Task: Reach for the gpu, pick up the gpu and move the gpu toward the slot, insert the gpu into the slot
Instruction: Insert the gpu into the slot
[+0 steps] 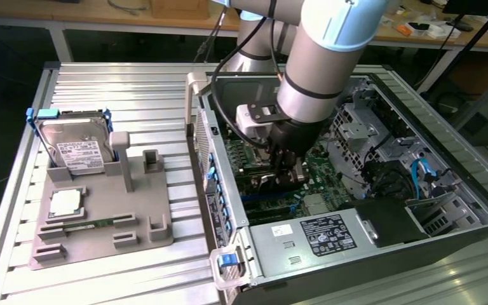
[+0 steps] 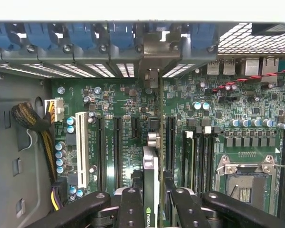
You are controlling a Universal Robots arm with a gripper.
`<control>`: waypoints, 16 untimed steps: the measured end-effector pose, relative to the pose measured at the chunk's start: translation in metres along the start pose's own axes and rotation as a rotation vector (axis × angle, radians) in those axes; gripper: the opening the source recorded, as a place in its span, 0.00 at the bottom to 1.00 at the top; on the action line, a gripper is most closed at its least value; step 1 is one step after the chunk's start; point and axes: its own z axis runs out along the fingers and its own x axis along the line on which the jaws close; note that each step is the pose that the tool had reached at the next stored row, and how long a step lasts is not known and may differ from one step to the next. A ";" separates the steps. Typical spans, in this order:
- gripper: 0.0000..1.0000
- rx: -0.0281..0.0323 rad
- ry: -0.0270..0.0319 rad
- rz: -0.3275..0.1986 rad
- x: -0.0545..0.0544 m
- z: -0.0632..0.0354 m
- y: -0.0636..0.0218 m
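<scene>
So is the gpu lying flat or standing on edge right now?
On edge: the gpu stands upright between the gripper fingers, above the motherboard slots.

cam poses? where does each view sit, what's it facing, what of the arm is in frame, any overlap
Exterior view: off the arm, high, angled down on the open PC case and grey fixture tray; arm and tool reach into the case.
Wrist view: on the wrist, facing the motherboard; black fingers flank the gpu, held edge-on.
Shared: the motherboard, the tool and the case's blue rear clips.
</scene>
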 end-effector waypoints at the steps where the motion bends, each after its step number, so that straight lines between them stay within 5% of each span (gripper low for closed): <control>1: 0.27 0.0000 0.0000 0.000 0.000 0.0002 0.0002; 16: 0.27 -0.0022 0.0000 0.000 0.000 0.0008 -0.0025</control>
